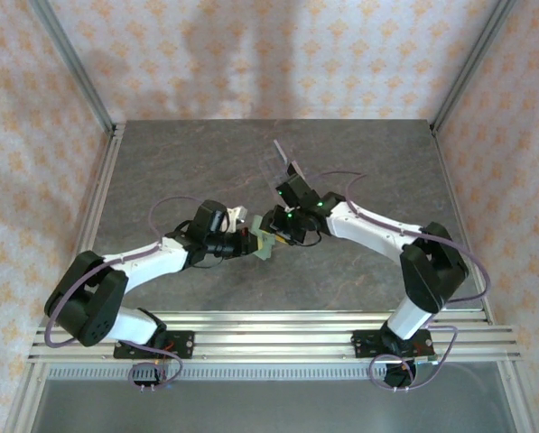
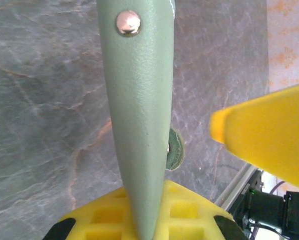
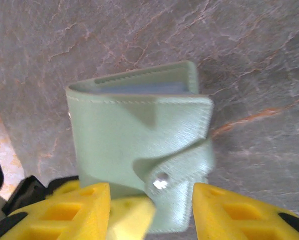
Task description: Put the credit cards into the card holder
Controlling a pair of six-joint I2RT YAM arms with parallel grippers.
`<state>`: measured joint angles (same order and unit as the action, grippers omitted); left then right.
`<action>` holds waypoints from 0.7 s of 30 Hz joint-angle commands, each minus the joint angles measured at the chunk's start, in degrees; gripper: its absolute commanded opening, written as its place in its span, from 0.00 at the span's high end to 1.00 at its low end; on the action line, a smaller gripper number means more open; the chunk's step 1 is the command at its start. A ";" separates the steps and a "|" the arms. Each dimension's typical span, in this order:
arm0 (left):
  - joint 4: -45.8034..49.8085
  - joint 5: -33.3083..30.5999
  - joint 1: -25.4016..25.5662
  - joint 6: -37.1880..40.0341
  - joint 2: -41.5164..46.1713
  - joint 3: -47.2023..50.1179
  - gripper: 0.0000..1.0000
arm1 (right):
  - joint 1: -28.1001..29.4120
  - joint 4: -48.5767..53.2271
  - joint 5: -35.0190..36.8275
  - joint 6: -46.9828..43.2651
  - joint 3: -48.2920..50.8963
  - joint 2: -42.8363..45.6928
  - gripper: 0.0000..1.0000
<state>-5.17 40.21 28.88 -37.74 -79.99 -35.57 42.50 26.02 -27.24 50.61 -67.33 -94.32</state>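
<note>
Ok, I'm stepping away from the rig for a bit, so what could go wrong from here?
The left fingers pinch the card holder by one edge while the right fingers stand open around it, so it may swing or slip. Both arms' fingers sit very close together there; a move could knock them. The snap tab looks unfastened, which wouldn't block loading.

soft, even light; vague shadows on the back wall (image 1: 251, 54); wrist-view foregrounds slightly blurred.

Clear stand (image 1: 284, 161), grey marbled table (image 1: 188, 158)
</note>
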 commanded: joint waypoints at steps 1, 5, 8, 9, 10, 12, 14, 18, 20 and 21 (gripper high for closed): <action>1.00 -0.75 1.04 4.03 2.71 -1.85 1.00 | 1.12 5.25 0.68 6.29 -2.26 -1.52 0.58; 1.03 0.42 1.36 5.40 3.23 -2.37 1.00 | 1.26 10.76 2.82 6.66 -4.55 -4.09 0.61; 0.55 0.58 1.79 6.09 3.84 -2.02 1.00 | 1.46 8.51 -0.86 9.02 -4.00 -5.42 0.64; -0.21 0.67 1.84 6.10 4.05 -1.71 1.00 | 1.60 8.51 -1.07 9.43 -4.02 -5.67 0.66; -0.60 0.91 1.94 6.49 4.37 -1.53 1.00 | 1.71 9.06 -0.66 9.66 -4.27 -5.94 0.67; -0.42 0.90 1.93 8.61 5.04 -1.43 1.00 | 1.79 10.80 -0.07 10.07 -4.94 -6.52 0.73; -0.01 -0.17 1.99 9.79 5.83 -0.96 1.00 | 1.90 12.17 -0.44 10.12 -5.56 -7.11 0.79; -0.78 -1.36 1.97 11.81 6.68 -0.11 1.00 | 2.71 15.20 0.17 10.02 -6.46 -8.28 0.86; -0.53 -2.19 2.04 12.80 6.97 0.02 1.00 | 2.76 15.46 -0.21 10.43 -6.15 -8.79 0.89; -0.75 -2.72 1.97 13.26 7.09 0.36 1.00 | 2.76 15.70 -0.05 10.25 -6.00 -9.07 0.92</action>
<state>-0.56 38.48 30.48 -28.27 -75.79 -35.00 44.69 35.16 -28.67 60.12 -73.84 -100.97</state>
